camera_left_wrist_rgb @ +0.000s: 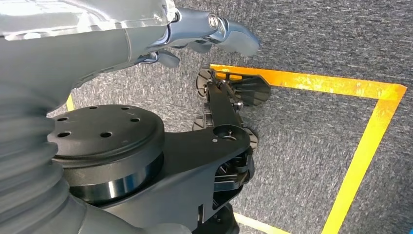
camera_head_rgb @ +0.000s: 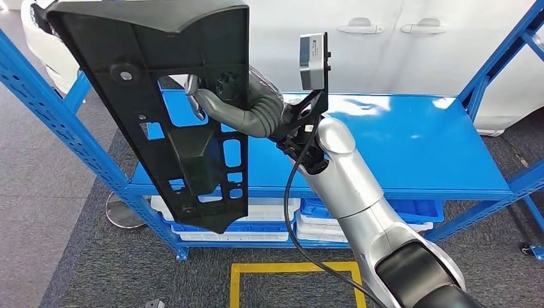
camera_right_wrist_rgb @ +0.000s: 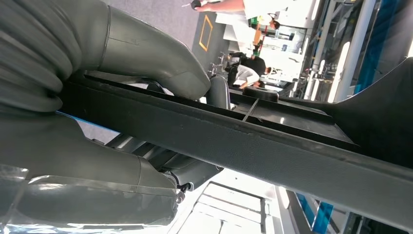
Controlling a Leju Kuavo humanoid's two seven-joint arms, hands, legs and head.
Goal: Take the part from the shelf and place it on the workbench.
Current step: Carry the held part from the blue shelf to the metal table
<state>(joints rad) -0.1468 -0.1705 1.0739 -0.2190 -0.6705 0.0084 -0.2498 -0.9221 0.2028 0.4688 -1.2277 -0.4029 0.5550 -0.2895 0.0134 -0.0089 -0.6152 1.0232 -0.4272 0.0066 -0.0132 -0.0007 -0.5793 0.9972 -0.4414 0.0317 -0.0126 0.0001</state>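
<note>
The right hand (camera_head_rgb: 221,106) grips the black part (camera_head_rgb: 173,122) by its edge, thumb (camera_right_wrist_rgb: 146,53) on one face and fingers (camera_right_wrist_rgb: 97,195) on the other. The part hangs tilted above the blue shelf (camera_head_rgb: 398,141). The left hand (camera_left_wrist_rgb: 209,34) hangs over carpet, fingers open and extended, holding nothing.

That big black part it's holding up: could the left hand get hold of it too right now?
Probably not as things stand. The left hand hangs low over the carpeted floor, while the right hand grips the black part high in front of the blue shelf.
</note>
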